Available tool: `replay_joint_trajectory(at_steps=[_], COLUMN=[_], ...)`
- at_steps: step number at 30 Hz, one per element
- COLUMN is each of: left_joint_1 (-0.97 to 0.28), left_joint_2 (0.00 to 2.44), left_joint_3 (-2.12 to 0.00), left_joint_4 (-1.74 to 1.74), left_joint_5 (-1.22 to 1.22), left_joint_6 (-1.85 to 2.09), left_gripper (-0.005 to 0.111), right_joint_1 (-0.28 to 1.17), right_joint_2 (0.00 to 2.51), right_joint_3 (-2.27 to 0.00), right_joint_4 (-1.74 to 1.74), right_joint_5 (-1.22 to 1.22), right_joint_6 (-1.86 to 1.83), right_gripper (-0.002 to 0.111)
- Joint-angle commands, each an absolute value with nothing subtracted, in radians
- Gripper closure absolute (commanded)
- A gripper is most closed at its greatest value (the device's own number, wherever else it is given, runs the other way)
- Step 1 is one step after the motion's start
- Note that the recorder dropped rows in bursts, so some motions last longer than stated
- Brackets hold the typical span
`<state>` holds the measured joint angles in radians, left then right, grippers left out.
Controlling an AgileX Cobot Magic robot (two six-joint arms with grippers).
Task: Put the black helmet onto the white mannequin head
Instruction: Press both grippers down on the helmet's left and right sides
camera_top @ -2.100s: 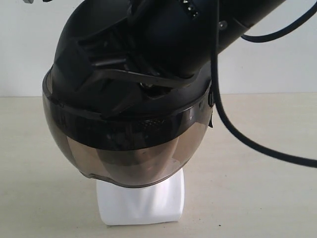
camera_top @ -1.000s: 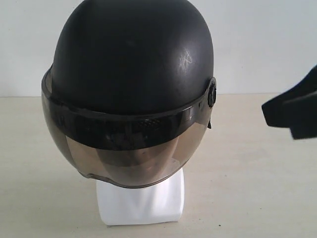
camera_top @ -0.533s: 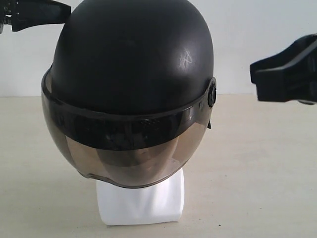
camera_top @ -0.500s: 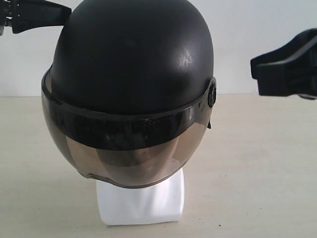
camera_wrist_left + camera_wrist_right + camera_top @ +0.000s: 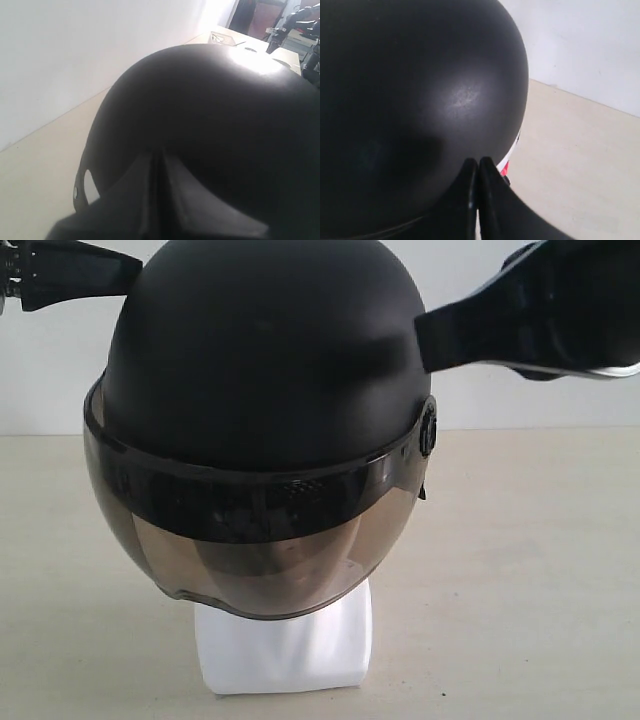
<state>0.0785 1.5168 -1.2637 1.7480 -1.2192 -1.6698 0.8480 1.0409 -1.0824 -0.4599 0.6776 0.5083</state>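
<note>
Helmet position: we found the black helmet (image 5: 265, 370) sitting on the white mannequin head (image 5: 285, 650), shell upright, with only the blocky neck base showing beneath it.
Visor: the smoky visor (image 5: 250, 560) was down over the face, and we could make out faint moulded features through the tint.
Stand: the neck base rested on the pale table (image 5: 520, 570), near the front edge of the exterior view.
Right gripper: we noted the right gripper (image 5: 428, 340) high at the helmet's right side, its fingers pressed together on nothing. In the right wrist view the tips (image 5: 477, 167) lay over the shell, but we could not tell whether they touched it.
Left gripper: the left gripper (image 5: 128, 270) stood at the upper left of the crown. In the left wrist view its fingers (image 5: 150, 172) looked closed against each other and empty, with contact equally unclear.
Step in hand: we judged the placing done, and this to be the seating or checking stage.
Next move: we reckoned a light, even press from both sides, or a clean retreat upward and outward.
Care needed: we thought a lopsided push could tip the head on its small base.
</note>
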Motion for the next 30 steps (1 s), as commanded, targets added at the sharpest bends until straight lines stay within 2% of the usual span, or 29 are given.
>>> replay_joint_trajectory(at_steps=[1, 7, 12, 30], left_joint_1=[0.078, 0.078, 0.078, 0.078], left_joint_2=[1.508, 1.508, 1.488, 1.442], left_joint_3=[-1.252, -1.218, -1.19, -1.124], left_joint_4=[1.744, 1.744, 1.744, 1.744], left_joint_5=[-1.221, -1.221, -1.221, -1.221], left_joint_6=[-1.686, -1.689, -1.683, -1.687], left_gripper=[0.102, 0.102, 0.102, 0.102], right_joint_1=[0.833, 0.702, 0.648, 0.636], right_joint_2=[1.093, 1.103, 1.104, 1.126], right_joint_3=[-1.099, -1.099, -1.099, -1.099], right_joint_4=[-0.459, -0.375, -0.112, -0.028], right_joint_5=[0.682, 0.615, 0.57, 0.519], right_joint_6=[0.491, 0.465, 0.244, 0.166], right_gripper=[0.109, 0.109, 0.109, 0.109])
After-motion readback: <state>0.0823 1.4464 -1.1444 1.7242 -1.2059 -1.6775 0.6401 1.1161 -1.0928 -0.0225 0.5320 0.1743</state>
